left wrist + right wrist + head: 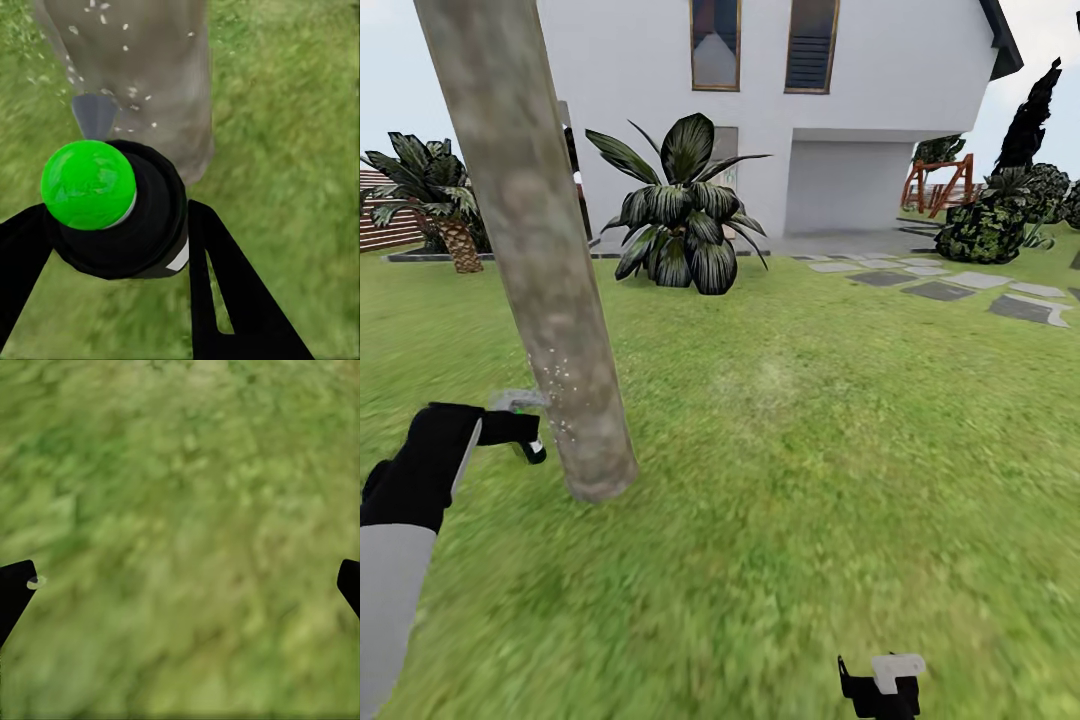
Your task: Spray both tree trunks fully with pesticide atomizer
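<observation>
The tree trunk [555,300], pale and mottled, leans up from the lawn at the left. White spray specks dot its lower part [142,52]. My left gripper [525,435] is just left of the trunk's base, shut on the pesticide atomizer [517,401]. In the left wrist view the atomizer [120,217] is a black body with a bright green cap and a grey nozzle [95,112] pointing at the trunk. My right gripper [880,685] hangs low at the front right, open over bare grass [180,510], with nothing between its fingertips [15,585].
A white house [840,120] stands behind the lawn. A large dark broad-leaf plant [680,210] and a short palm [445,205] grow ahead. Grey stepping stones [960,290], dark bushes [990,225] and a red frame [940,185] lie at the right.
</observation>
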You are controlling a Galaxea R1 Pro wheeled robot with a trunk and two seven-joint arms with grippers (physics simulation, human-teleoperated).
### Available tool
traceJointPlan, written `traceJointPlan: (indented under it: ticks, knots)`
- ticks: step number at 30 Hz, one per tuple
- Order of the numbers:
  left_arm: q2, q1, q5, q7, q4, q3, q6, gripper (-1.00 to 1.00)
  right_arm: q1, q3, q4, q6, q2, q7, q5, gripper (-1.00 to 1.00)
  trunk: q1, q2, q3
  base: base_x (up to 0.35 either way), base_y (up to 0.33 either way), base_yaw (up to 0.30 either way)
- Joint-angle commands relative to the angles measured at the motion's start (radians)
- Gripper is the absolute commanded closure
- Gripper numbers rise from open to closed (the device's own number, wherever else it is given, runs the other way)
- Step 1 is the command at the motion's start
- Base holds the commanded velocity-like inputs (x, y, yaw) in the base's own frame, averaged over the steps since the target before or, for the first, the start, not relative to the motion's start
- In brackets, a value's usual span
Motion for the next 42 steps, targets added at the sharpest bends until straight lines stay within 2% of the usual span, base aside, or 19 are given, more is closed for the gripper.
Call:
traceJointPlan:
  ticks: [1,3,9,37,40,42]
  knots:
    - [-0.016,-0.002,-0.013,-0.001,-0.001,-0.002,-0.002,1.0,0.0,0.0,0.0,0.0,0.0,0.0,0.0,-1.0,0.0,0.0,0.0,0.0,0.0,0.0]
    - [-0.024,-0.003,-0.015,-0.002,-0.001,-0.003,-0.002,1.0,0.0,0.0,0.0,0.0,0.0,0.0,0.0,-1.0,0.0,0.0,0.0,0.0,0.0,0.0]
    - [-0.013,0.005,-0.02,-0.003,-0.014,-0.001,-0.002,1.0,0.0,0.001,0.0,0.0,0.0,0.0,0.0,-1.0,0.0,0.0,0.0,0.005,-0.056,0.0]
    - [-0.01,0.013,-0.027,0.006,-0.012,0.005,-0.003,1.0,0.0,0.001,0.0,0.0,0.001,0.0,-0.001,-1.0,0.0,0.0,0.0,0.021,-0.268,0.0]
    - [0.002,0.014,-0.031,0.008,-0.005,0.008,-0.004,1.0,0.0,0.001,0.0,-0.001,0.002,0.0,-0.002,-1.0,0.0,0.0,0.0,0.0,-0.273,0.11]
    - [0.03,0.014,-0.033,0.008,0.002,0.021,-0.005,1.0,0.0,0.001,0.0,-0.001,0.002,0.0,-0.002,-1.0,0.0,0.0,0.0,0.023,-0.273,0.24]
